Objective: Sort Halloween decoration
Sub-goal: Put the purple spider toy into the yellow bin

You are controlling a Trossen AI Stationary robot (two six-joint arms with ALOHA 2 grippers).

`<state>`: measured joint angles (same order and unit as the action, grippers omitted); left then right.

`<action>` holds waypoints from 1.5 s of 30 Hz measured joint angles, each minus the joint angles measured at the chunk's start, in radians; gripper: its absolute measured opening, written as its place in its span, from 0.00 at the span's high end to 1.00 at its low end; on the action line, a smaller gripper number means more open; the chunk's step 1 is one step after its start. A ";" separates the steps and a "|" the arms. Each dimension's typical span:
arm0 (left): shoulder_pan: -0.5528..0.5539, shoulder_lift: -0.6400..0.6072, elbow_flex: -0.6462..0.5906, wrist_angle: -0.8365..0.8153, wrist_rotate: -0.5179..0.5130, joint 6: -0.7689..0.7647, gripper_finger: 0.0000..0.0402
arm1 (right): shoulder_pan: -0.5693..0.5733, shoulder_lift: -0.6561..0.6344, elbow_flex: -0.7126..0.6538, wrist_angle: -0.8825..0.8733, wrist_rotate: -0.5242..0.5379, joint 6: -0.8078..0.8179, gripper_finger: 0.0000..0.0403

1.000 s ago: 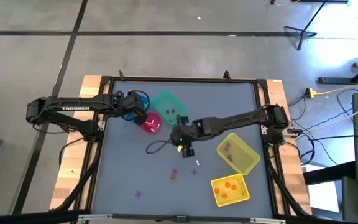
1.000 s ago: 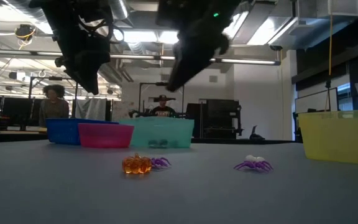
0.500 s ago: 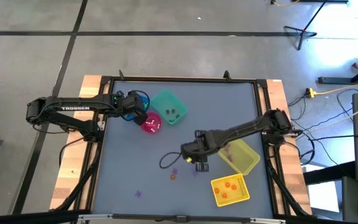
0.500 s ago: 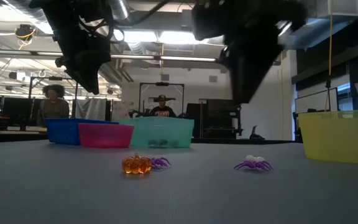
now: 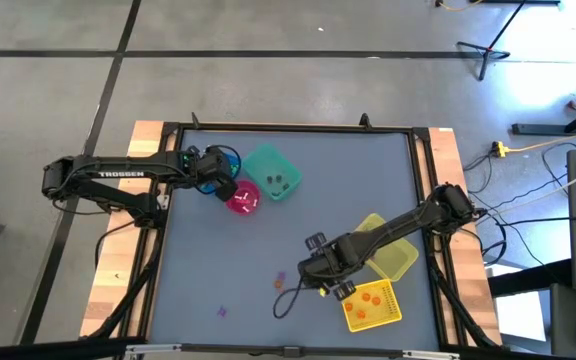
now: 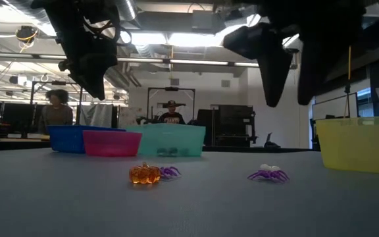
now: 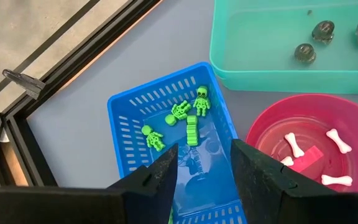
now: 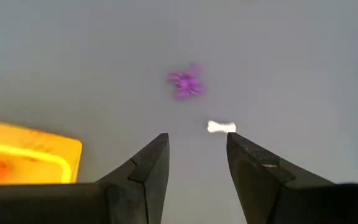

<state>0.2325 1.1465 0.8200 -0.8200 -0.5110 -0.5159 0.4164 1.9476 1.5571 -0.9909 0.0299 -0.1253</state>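
Observation:
Small Halloween decorations lie on the grey table: an orange pumpkin, a purple spider beside it, another purple spider and a white bone. My right gripper hangs open above the table, pointing down, with the bone and spider just ahead of its fingertips and nothing between them. My left gripper stands open over the blue basket, which holds green skeletons. In the high view the right gripper is near the front, next to a yellow bin.
A teal bin with dark grey pieces and a pink bowl with white bones stand at the far left. A second yellow bin lies under the right arm. One purple piece lies near the front edge. People show in the room behind.
My right gripper has swung from beside the pink bowl and teal bin toward the table's near edge and right, ending beside the front yellow bin. It has tipped to point more steeply down. Its fingers stay open.

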 joint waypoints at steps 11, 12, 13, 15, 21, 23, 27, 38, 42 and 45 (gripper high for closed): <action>0.000 0.000 0.000 0.000 0.000 0.002 0.67 | 0.003 0.002 -0.141 0.229 -0.066 -0.259 0.61; 0.000 0.000 0.000 0.000 0.000 0.002 0.67 | 0.003 0.002 -0.148 0.256 -0.066 -0.264 0.61; 0.000 0.000 0.000 0.000 0.000 0.002 0.67 | 0.003 0.002 -0.154 0.285 -0.066 -0.271 0.61; 0.000 0.000 0.000 0.000 0.000 0.002 0.67 | 0.003 0.002 -0.162 0.331 -0.066 -0.275 0.61; 0.000 0.000 0.000 0.000 0.000 0.002 0.67 | 0.002 0.013 -0.163 0.377 -0.067 -0.276 0.61; 0.000 0.000 0.000 0.000 0.000 0.002 0.67 | 0.002 0.024 -0.165 0.362 -0.067 -0.276 0.61; 0.000 -0.001 0.000 0.003 -0.001 0.002 0.67 | 0.002 0.056 -0.164 0.357 -0.065 -0.276 0.61; 0.000 0.000 0.000 0.014 0.000 0.002 0.67 | -0.007 0.097 -0.162 0.359 -0.005 -0.274 0.61; 0.000 0.000 0.000 0.014 0.000 0.002 0.67 | -0.026 0.097 -0.162 0.350 -0.045 -0.261 0.61; 0.000 0.000 0.000 0.014 0.000 0.002 0.67 | -0.040 0.098 -0.162 0.340 -0.079 -0.223 0.61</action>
<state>0.2325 1.1461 0.8200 -0.8059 -0.5106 -0.5144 0.3768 2.0453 1.3952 -0.6507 -0.0489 -0.3486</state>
